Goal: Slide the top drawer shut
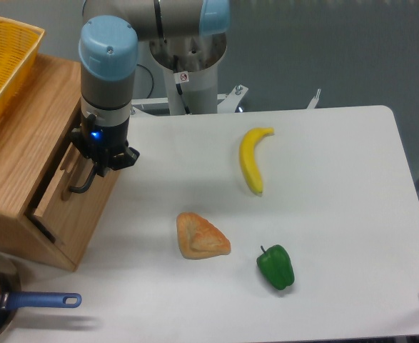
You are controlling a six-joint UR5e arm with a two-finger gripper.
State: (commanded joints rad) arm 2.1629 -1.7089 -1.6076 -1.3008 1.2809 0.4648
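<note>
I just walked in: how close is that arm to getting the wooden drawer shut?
Nearly there. The top drawer sits almost flush with the cabinet, with only a thin gap showing. The tool is at the black handle, pushing. A last short push remains.

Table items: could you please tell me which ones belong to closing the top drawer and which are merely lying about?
In the job: top drawer, its black handle, gripper.

Lying about: banana, green pepper, pastry, blue-handled pan, yellow basket.
</note>
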